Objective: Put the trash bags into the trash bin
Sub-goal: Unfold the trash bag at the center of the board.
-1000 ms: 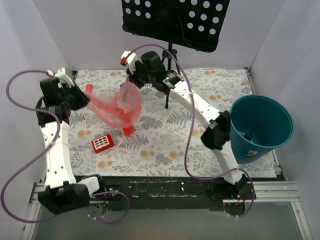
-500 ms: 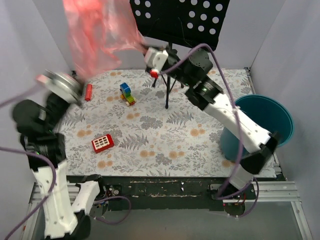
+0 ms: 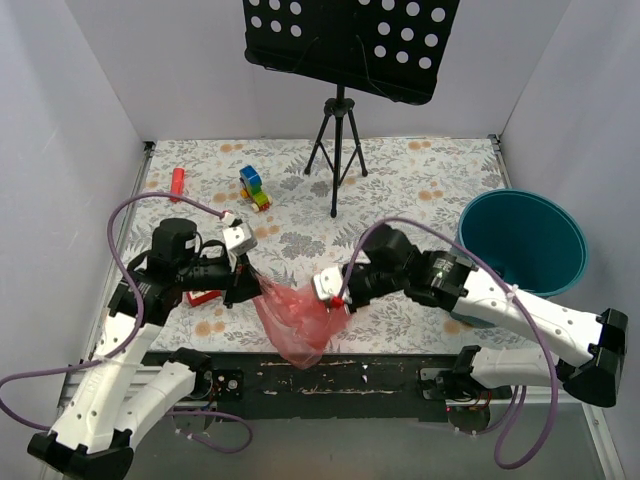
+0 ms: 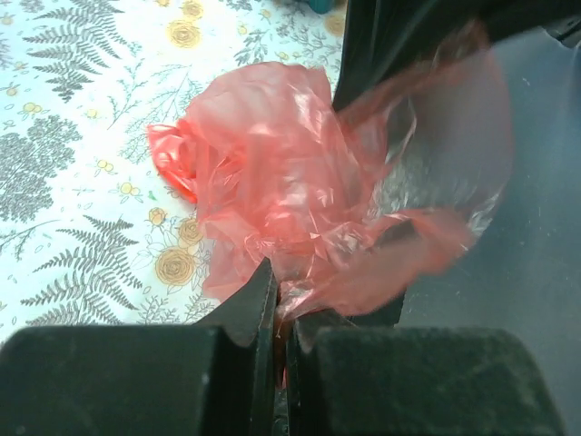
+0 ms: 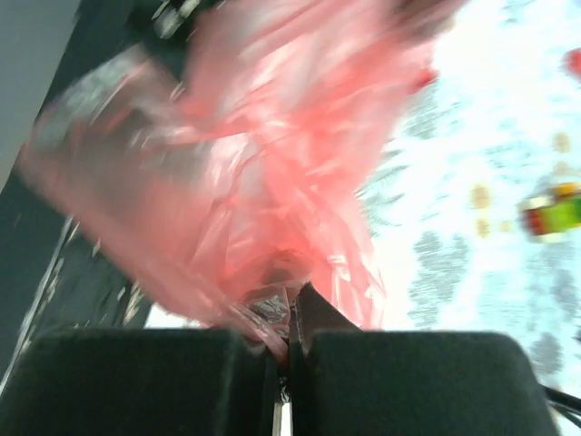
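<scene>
At the near edge of the counter, the left gripper and right gripper both pinch the trash bag tight; pulling apart could rip it before the trash bin

Trash bag: thin translucent plastic film, crinkled, glossy highlights. Trash bin: smooth plastic, slight sheen. Table cover: flat printed sheet, matt. Perforated stand panel: black, matt, looks metal. Arm shells: smooth white plastic.
</scene>
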You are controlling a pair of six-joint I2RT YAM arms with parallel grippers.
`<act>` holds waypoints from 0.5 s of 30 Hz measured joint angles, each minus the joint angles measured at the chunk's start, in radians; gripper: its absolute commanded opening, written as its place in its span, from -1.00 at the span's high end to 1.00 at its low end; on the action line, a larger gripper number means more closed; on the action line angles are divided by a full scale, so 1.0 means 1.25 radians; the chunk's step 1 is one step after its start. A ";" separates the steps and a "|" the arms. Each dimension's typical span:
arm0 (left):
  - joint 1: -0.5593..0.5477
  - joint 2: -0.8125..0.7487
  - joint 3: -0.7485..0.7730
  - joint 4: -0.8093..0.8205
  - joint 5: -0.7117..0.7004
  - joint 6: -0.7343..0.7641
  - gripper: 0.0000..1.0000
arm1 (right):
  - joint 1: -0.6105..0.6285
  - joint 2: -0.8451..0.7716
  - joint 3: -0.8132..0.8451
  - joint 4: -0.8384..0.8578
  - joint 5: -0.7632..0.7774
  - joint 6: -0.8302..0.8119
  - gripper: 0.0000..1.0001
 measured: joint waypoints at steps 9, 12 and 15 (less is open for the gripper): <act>0.031 -0.020 0.083 0.002 -0.293 -0.085 1.00 | -0.145 0.044 0.140 0.063 0.116 0.316 0.97; 0.065 -0.004 0.146 -0.004 -0.405 -0.087 0.28 | -0.150 0.094 0.221 0.057 0.170 0.353 0.97; 0.085 0.012 0.197 -0.025 -0.442 -0.055 -0.48 | -0.149 0.187 0.378 0.063 0.204 0.367 0.97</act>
